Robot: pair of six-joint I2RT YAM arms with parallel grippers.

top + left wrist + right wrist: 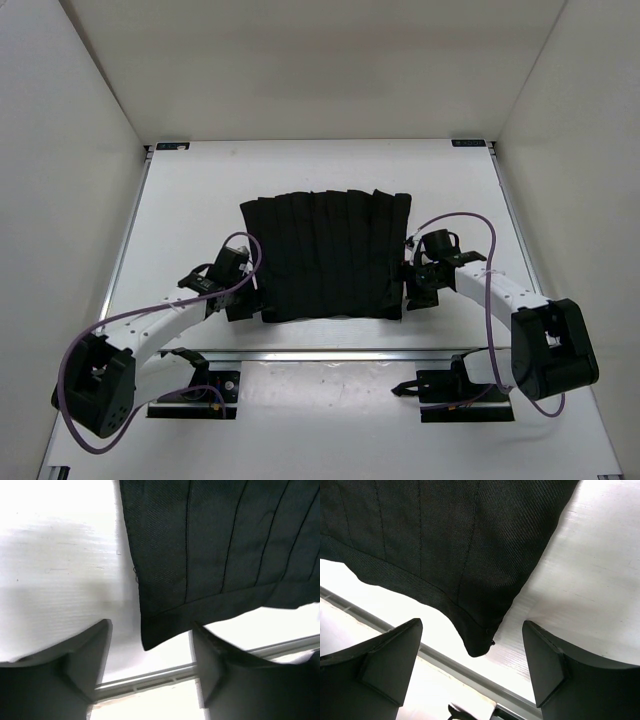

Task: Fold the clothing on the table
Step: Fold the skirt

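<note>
The clothing (325, 255) is a black pleated garment lying flat in the middle of the white table (200, 190), its hem toward the arms. My left gripper (243, 303) is at its near left corner. In the left wrist view that gripper (151, 626) is open, and the corner of the clothing (215, 545) lies between the fingers (87, 655), with the hem reaching the right one. My right gripper (413, 293) is at the near right corner. In the right wrist view that gripper (471, 624) stands open around the corner of the clothing (445, 535), clear of both fingers (547, 660).
A silver rail (330, 353) runs along the table's near edge, just in front of both near corners of the clothing. White walls (70, 150) close in the left, right and far sides. Purple cables (470, 225) loop beside each arm.
</note>
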